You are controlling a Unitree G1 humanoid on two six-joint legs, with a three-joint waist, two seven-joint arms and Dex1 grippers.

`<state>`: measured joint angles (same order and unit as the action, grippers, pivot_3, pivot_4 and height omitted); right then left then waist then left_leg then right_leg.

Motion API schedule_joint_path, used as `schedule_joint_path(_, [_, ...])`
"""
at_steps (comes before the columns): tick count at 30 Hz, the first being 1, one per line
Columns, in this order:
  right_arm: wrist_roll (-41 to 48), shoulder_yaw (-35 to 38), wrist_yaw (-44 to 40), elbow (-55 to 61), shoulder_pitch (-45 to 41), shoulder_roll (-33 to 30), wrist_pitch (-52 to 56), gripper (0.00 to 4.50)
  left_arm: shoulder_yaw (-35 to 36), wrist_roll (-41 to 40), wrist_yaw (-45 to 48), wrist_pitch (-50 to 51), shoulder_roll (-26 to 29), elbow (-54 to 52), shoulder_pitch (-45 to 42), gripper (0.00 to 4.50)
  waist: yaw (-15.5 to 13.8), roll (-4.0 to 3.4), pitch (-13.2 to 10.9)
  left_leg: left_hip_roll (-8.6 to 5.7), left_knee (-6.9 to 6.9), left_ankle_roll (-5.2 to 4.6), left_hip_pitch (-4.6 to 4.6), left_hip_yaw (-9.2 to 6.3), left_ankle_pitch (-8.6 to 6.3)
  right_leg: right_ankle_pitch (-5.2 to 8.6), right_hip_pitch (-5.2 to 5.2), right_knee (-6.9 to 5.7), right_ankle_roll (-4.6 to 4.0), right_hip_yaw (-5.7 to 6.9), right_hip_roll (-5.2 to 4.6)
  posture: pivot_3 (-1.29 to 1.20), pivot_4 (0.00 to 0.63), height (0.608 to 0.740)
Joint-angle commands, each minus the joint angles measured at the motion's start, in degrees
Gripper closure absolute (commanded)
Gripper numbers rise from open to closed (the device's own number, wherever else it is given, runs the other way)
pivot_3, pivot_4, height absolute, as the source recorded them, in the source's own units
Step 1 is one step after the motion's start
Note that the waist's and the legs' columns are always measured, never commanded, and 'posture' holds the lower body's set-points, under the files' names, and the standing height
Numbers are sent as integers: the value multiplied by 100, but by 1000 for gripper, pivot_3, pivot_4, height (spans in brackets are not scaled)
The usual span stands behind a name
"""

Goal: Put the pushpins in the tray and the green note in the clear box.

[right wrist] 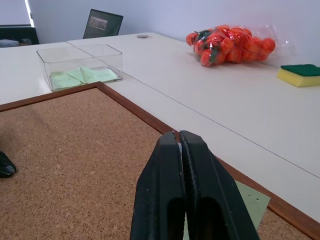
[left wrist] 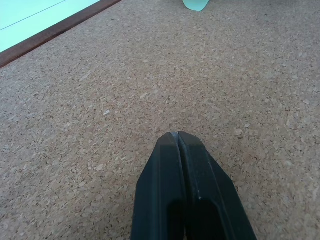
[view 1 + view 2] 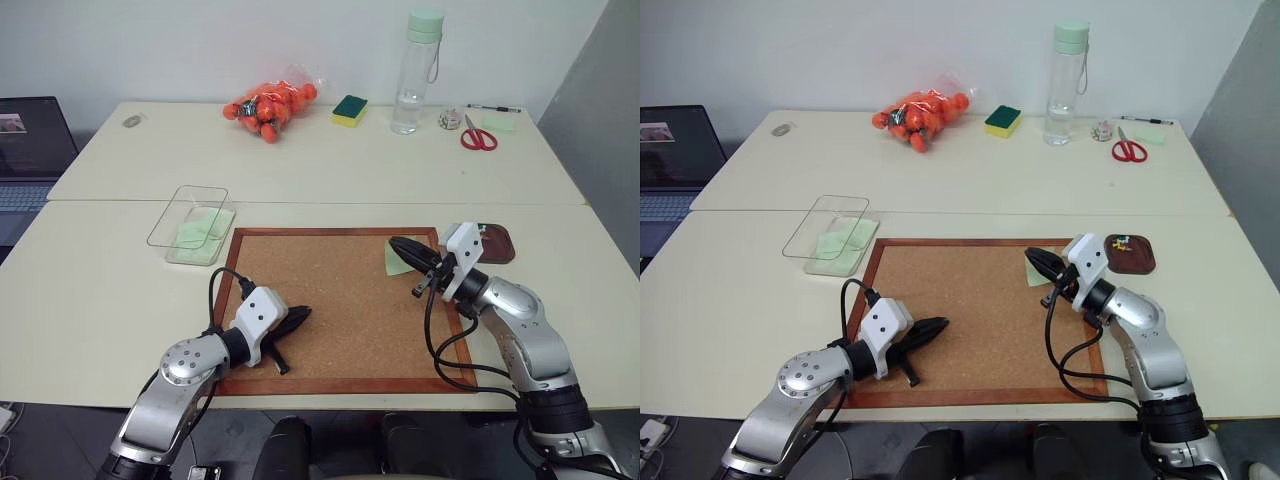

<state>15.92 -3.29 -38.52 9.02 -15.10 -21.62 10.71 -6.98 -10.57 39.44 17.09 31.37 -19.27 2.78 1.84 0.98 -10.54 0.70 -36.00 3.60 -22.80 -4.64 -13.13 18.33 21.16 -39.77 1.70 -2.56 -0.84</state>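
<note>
On the pale worktop (image 3: 330, 170) lies a cork board (image 3: 340, 300) in a reddish wooden frame. The left pincer (image 3: 300, 316) rests low over the near left part of the cork, its two black fingers pressed together with nothing between them. The right pincer (image 3: 397, 245) hangs above the board's far right corner, pointing leftward and roughly level, its fingers likewise pressed together and empty.

The green note (image 3: 1039, 267) lies on the cork at that far right corner, just below and beside the right pincer's tip; the tip does not touch it. The tray (image 3: 1129, 254), a dark brown wooden dish, sits on the worktop just off the board's right edge, and small coloured pushpins (image 3: 1122, 241) lie inside it near its far rim.

The clear box (image 3: 192, 224) stands on the worktop just beyond the board's far left corner, with pale green paper sheets already lying in it.

Farther back are a bag of orange fruit (image 3: 270, 107), a yellow-and-green sponge (image 3: 349, 110), a clear water bottle (image 3: 416, 72) with a green cap, red-handled scissors (image 3: 477, 135), and a laptop (image 3: 30, 140) at the left edge.
</note>
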Motion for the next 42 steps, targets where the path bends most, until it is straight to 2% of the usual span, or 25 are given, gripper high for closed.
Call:
schedule_joint_path(1, [161, 293, 44, 247, -50, -90, 1, 4479, -137, 26, 85, 86, 6, 134, 105, 4500, 0, 0, 0, 0, 0, 0, 0, 0, 0, 0, 0, 0, 0, 0, 0, 0, 150, 740])
schedule_joint_path(7, [150, 1008, 209, -129, 224, -481, -113, 4479, -122, -43, 64, 137, -37, 124, 100, 4500, -18, 1, 0, 0, 0, 0, -2, -1, 0, 0, 0, 1, 0, 1, -1, 0, 150, 740])
schedule_joint_path(11, [18, 1289, 565, -688, 89, -596, 63, 4479, -135, -58, 72, 135, -33, 129, 92, 4500, -9, 0, 0, -2, 0, 0, -1, 3, 0, 0, -2, 2, 0, -2, -2, 0, 150, 740])
schedule_joint_path(16, [-501, 1206, 1021, -1479, -344, -850, 336, 4479, -138, -63, 76, 143, -50, 160, 34, 4500, -1, -1, 0, -4, -2, -6, 7, 7, 4, -1, -2, -6, 0, -6, 2, 0, 150, 740])
schedule_joint_path(21, [-716, 1233, 1415, -2085, -800, -842, 622, 4479, -146, -56, 73, 139, -54, 162, 14, 4500, -1, -1, 0, -5, -3, -9, 6, 7, 6, -1, -3, -6, 0, -6, 3, 0, 150, 740])
schedule_joint_path(27, [-782, 1277, 1471, -2342, -996, -932, 786, 4479, -146, -47, 41, 138, -45, 114, 63, 4500, -13, -1, 0, -4, -2, -9, 0, 5, 5, -1, -2, -4, 0, -5, -4, 0, 150, 740])
schedule_joint_path(39, [-654, 1509, 1597, -1798, -749, -897, 1008, 2167, -146, -44, 60, 147, -23, 119, 71, 4500, 1, -2, 1, -4, -1, -9, 1, 6, 6, -1, -1, -5, 1, -6, -3, 0, 150, 740])
schedule_joint_path(42, [-619, 1551, 1571, -1753, -732, -906, 1063, 1460, -146, -61, 71, 157, -30, 132, 47, 4500, 0, -2, 1, -4, -1, -9, 1, 6, 6, -1, -1, -4, 1, -5, -3, 0, 150, 740])
